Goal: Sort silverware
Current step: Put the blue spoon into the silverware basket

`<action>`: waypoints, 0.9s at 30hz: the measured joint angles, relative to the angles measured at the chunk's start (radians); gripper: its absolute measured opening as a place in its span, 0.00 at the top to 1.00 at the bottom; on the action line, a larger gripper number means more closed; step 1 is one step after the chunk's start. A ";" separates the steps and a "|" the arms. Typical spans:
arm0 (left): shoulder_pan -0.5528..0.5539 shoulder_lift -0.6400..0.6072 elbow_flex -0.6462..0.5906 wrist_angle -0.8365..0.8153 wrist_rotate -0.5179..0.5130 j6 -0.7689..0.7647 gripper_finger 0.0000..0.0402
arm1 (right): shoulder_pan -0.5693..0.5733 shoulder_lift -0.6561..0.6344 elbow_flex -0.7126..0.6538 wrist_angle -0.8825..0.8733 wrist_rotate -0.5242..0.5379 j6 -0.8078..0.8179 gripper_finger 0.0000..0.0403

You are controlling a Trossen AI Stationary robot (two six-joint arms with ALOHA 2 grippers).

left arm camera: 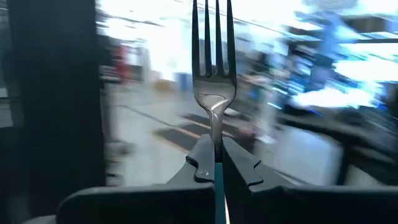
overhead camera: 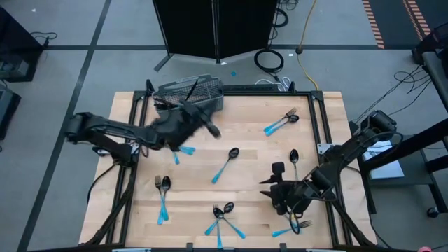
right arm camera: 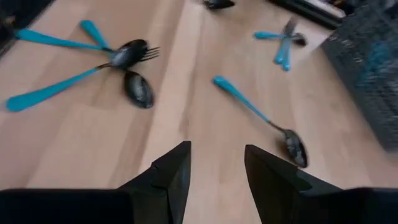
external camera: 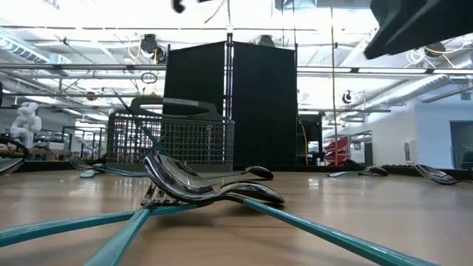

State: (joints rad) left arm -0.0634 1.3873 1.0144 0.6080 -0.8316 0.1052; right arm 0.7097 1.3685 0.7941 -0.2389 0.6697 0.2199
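Wooden surface (overhead camera: 245, 140) sits centre frame in the high view, grey floor around it, black cabinet (overhead camera: 215, 28) at the top edge. Grey wire-mesh basket (overhead camera: 190, 94) is at the upper left of the surface.

Left end effector (left arm camera: 217, 163) is clamped on a fork (left arm camera: 214, 93); in the left wrist view the tines point up, and the blue handle sits pinched between the fingers. In the high view that arm reaches in from the left, its end effector just below the basket.

Right end effector (right arm camera: 217, 163) is at the lower right of the surface in the high view; fingers apart, nothing between them, bare wood beneath.

Silverware scattered over the surface, high view:
- fork and spoon pair (overhead camera: 162, 196) lower left
- crossed cluster of three pieces (overhead camera: 224, 218) bottom centre, heads touching
- single spoon (overhead camera: 225, 165) centre
- small crossed group (overhead camera: 281, 122) upper right
- spoon (overhead camera: 295, 161) right of centre, just above the right end effector
- fork (overhead camera: 294, 227) at the lower right, beside that end effector
- blue handle (overhead camera: 186, 149) showing under the left arm; cannot tell what type of piece.

Low view: crossed cluster fills the foreground, basket behind it at left centre.
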 joint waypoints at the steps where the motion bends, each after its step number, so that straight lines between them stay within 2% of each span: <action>1: 0.020 -0.027 -0.021 0.013 -0.037 0.007 1.00 | -0.001 0.000 -0.006 -0.005 0.014 0.003 0.64; 6: 0.152 -0.087 -0.112 0.050 -0.087 -0.062 1.00 | -0.013 0.000 -0.021 0.006 0.021 0.048 0.64; 13: 0.355 -0.044 -0.203 0.072 -0.131 -0.236 1.00 | -0.019 0.000 -0.021 0.068 0.032 0.062 0.64; 19: 0.484 0.043 -0.225 0.259 -0.043 -0.279 1.00 | -0.019 0.006 -0.021 0.071 0.033 0.091 0.64; 27: 0.571 0.241 -0.227 0.427 0.037 -0.257 1.00 | -0.019 0.026 -0.021 0.070 0.037 0.058 0.64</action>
State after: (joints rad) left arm 0.5079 1.6281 0.7876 1.0346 -0.7951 -0.1515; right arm 0.6908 1.3941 0.7727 -0.1694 0.7063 0.2782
